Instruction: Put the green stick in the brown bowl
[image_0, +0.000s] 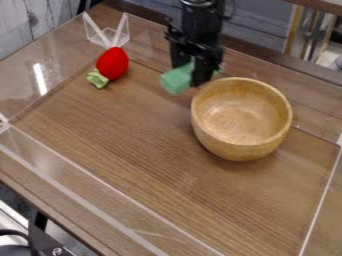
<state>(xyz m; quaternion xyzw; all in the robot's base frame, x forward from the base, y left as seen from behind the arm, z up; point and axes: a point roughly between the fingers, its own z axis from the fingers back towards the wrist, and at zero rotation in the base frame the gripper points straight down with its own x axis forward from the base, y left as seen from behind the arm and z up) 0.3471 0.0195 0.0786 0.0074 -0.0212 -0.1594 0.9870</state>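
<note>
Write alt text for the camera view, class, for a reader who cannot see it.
A black robot arm's fingers are shut on a green stick, holding it above the wooden table just left of a brown bowl, whose inside holds nothing. A red strawberry-like toy lies further left, near the table's back edge.
</note>
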